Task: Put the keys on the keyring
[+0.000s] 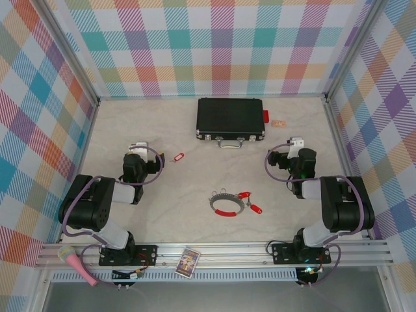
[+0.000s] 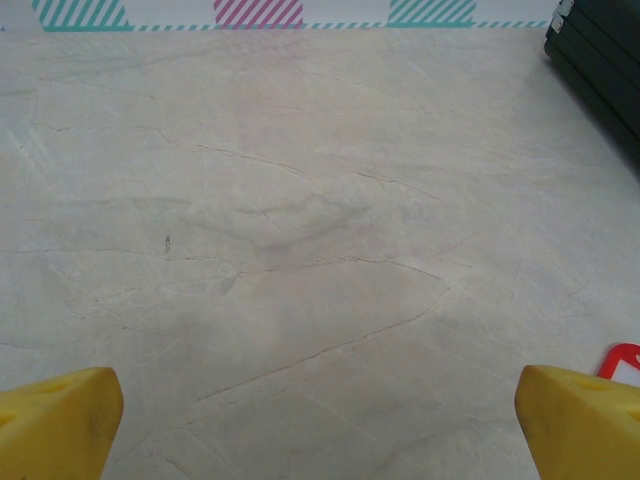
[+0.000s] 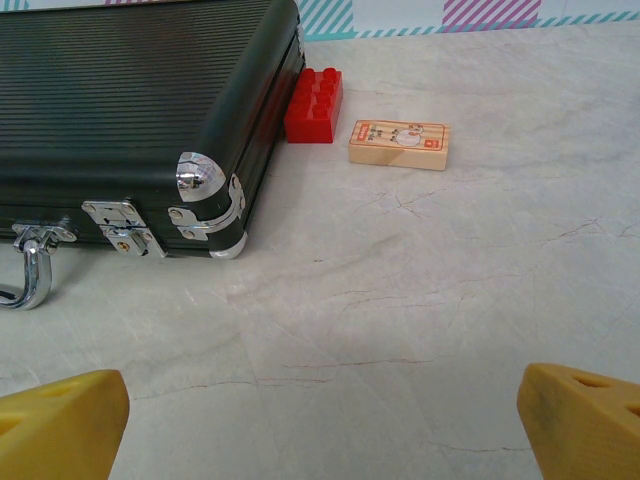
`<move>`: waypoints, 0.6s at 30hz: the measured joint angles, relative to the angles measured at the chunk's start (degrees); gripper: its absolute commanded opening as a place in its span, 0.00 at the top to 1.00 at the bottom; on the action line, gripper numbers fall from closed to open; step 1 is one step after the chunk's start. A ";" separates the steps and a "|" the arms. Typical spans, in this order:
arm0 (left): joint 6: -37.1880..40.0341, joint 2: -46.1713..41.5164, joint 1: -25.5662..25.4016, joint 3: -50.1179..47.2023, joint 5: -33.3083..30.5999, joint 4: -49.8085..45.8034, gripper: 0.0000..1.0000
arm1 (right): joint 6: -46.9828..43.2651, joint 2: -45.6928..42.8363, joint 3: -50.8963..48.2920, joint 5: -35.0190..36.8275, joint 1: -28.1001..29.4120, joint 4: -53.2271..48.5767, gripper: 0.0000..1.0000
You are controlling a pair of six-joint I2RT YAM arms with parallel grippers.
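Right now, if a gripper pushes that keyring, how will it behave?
The keyring is a thick grey loop lying flat, so it would probably slide rather than roll. It looks light and may flex when pinched. Its red sleeve likely offers the surest grip.

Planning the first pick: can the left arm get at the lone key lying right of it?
Probably yes. The key lies on bare table close beside the open left gripper, with nothing between them; the black case sits well behind.
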 measured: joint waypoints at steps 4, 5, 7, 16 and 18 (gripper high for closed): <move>-0.17 0.00 0.04 0.09 -0.44 -0.13 0.00 | 0.00 0.00 0.00 0.00 0.00 0.00 0.01; -0.33 0.00 0.04 0.15 -0.72 -0.20 0.00 | 0.00 0.00 0.00 0.00 0.00 0.00 0.01; -0.63 0.00 0.09 0.44 -1.53 -0.66 0.00 | 0.00 0.00 0.00 0.00 0.00 0.00 0.01; -2.10 -4.90 0.28 4.63 -4.50 -13.51 0.00 | 0.76 -3.61 0.02 1.68 0.00 -4.35 0.01; -4.04 -9.35 0.28 9.14 -7.28 -21.94 0.00 | 1.57 -8.96 0.57 2.71 0.00 -9.31 0.01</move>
